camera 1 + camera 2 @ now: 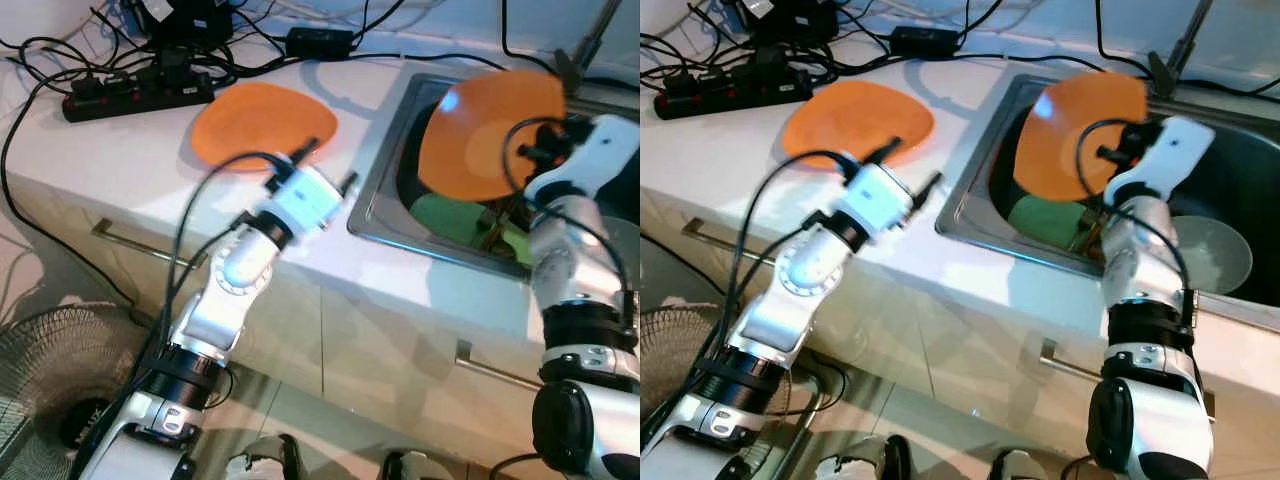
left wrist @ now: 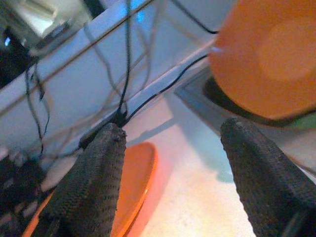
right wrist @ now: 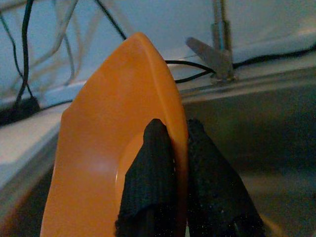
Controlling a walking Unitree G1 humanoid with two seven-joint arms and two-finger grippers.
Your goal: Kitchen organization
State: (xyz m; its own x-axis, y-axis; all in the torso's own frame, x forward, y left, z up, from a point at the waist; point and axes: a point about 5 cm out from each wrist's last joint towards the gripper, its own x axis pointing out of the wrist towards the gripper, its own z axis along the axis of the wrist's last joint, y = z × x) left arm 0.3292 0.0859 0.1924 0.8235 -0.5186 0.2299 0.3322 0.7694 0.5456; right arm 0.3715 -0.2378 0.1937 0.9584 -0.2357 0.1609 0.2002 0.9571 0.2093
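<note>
Orange plate (image 3: 113, 138) pinched in right gripper (image 3: 180, 148) over sink (image 1: 985, 190); no legible writing.

Two silver arms with black elbow joints and white wrist housings; black cables loop behind each pincer (image 2: 173, 163), whose fingers (image 3: 148, 182) are black and textured.

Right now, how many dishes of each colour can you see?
Orange round plates: 2, one flat on the white counter, one held upright over the steel sink by the right gripper's fingers.
Green dishes in the sink: 1.
Grey bowls: 1.
Total: 4.
</note>
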